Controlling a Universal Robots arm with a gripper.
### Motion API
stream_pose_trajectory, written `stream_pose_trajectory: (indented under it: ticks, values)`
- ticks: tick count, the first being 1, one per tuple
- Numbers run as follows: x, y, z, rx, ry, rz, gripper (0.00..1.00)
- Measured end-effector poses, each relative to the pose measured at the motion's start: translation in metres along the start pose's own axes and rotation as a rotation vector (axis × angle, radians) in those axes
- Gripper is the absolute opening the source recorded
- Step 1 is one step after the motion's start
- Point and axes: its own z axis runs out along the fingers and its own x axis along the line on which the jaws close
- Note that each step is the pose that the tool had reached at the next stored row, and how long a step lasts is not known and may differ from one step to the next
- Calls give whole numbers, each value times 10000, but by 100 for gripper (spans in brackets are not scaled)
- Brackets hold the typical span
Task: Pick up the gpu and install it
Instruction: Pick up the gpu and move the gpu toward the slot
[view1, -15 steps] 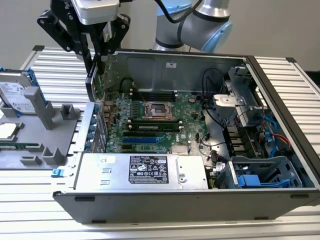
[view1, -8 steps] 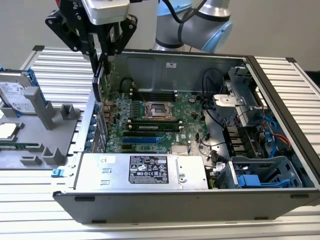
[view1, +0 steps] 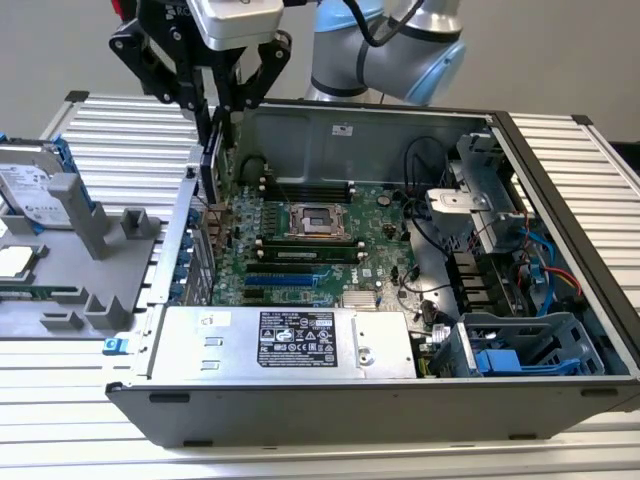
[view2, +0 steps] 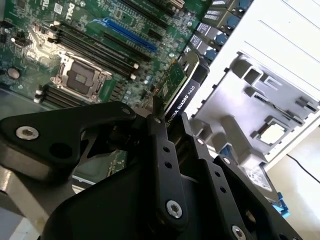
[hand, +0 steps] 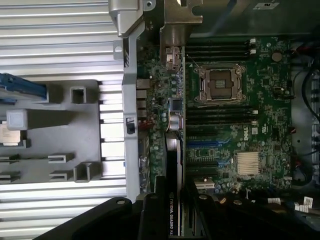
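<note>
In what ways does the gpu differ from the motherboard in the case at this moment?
The gpu is small; the motherboard is much larger. The gpu stands on edge, gripped in the jaws of the gripper; the motherboard lies flat in the case. The gpu has a black cover on one face; the motherboard has none. Both are green circuit boards.

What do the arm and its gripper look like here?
The arm is silver-grey with pale blue joint caps, and a black cable runs along it. The gripper is black under a white housing. In the second wrist view its fingers are flat, angular links with round holes and silver screws.
</note>
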Motion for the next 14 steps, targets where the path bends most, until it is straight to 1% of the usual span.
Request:
stream_pose_trajectory:
  ticks: [14]
  values:
    - [-224, 22, 6, 8, 7, 0, 0]
